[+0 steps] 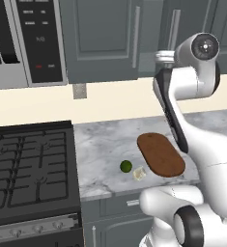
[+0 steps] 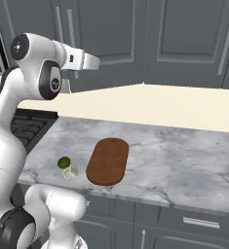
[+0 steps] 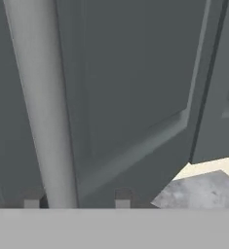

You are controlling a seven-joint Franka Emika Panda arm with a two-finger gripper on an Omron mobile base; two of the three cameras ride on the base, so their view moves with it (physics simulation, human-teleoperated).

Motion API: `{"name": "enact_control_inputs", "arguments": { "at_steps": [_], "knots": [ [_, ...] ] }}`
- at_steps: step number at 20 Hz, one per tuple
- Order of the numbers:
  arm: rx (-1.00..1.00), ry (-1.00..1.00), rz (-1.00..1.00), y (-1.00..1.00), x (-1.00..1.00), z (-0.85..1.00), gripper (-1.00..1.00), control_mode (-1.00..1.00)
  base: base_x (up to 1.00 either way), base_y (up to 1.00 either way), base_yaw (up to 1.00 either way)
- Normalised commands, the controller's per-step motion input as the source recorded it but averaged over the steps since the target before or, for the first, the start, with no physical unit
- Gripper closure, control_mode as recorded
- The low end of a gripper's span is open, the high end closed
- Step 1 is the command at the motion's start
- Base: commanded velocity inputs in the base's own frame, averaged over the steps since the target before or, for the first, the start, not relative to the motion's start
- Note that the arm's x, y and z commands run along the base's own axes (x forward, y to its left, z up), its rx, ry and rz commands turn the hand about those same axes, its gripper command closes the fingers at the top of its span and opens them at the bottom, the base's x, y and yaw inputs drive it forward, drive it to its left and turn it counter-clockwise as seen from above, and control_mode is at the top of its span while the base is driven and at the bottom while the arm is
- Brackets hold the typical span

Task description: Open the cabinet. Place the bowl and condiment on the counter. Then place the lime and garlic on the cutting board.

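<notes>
**Tool at the cabinet handle, everything else still to do**

The task is at its first step. In the hand view the long silver handle (image 3: 40,102) of the cabinet (image 3: 135,87) runs from the top left of the frame down to the bottom, passing between the two dark fingertips (image 3: 122,199) of the tool (image 3: 77,200). The jaws stand on either side of the bar with a gap on the right; I cannot tell whether they are clamped on it or only bracketing it. The door's right edge seems to stand slightly proud of the neighbouring panel, and the door is partly open.

In the left base view the right-hand cabinet door at the top centre is already partly open. On the tabletop (image 1: 105,140) the lime (image 1: 126,166) sits lower centre, with the garlic (image 1: 139,173) just beside it to the lower right. Both lie near the left end of the cutting board (image 1: 161,154) but off it. So neither is placed yet.

The bowl and the condiment are presumably behind the doors; their move to the tabletop remains, then lime and garlic onto the board.

The tool itself is hard to make out in the base views: the arm's wrist covers it where it meets the door. The garlic is small and pale against the marble.
</notes>
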Motion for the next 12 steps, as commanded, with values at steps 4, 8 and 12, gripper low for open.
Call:
{"name": "enact_control_inputs", "arguments": {
  "at_steps": [4, 8, 12],
  "knots": [
    [0.00, 0.19, -0.04, -1.00, -0.59, 0.00, 1.00, -1.00, 0.00, 0.00, 0.00],
    [0.00, 0.22, -0.02, -1.00, -0.52, 0.00, -1.00, -1.00, 0.00, 0.00, 0.00],
    [0.00, 0.19, 0.00, -0.74, -0.50, 0.00, -1.00, -1.00, 0.00, 0.00, 0.00]
  ]
}}
